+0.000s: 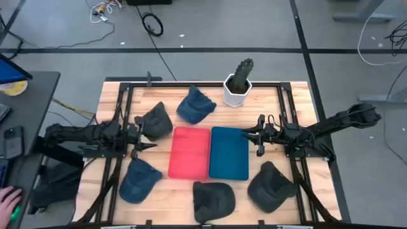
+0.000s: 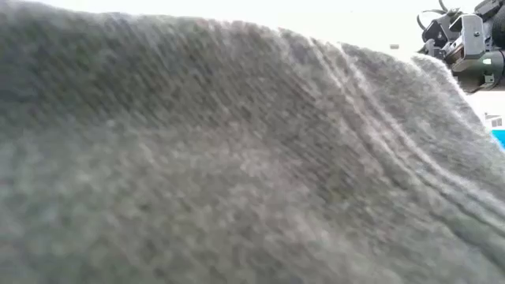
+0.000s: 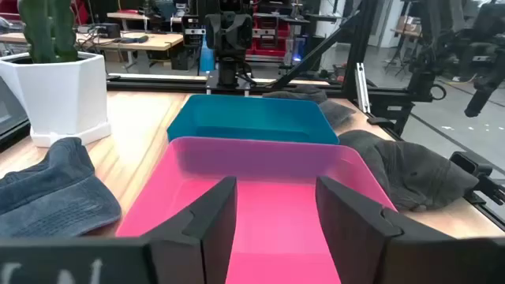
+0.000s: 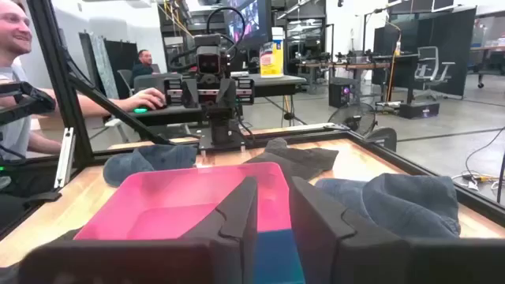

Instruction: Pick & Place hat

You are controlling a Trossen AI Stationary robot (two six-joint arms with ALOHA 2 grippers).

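Several hats lie on the table around a red tray and a blue tray, which sit side by side. There are dark grey hats and blue hats. My left gripper hovers left of the red tray, open and pointing right, holding nothing. My right gripper hovers at the blue tray's right edge, open with a narrower gap and pointing left. Grey hat fabric fills the low view.
A white pot with a cactus stands at the far edge behind the blue tray. A black frame runs around the tabletop. People sit at a desk beyond the table's left side.
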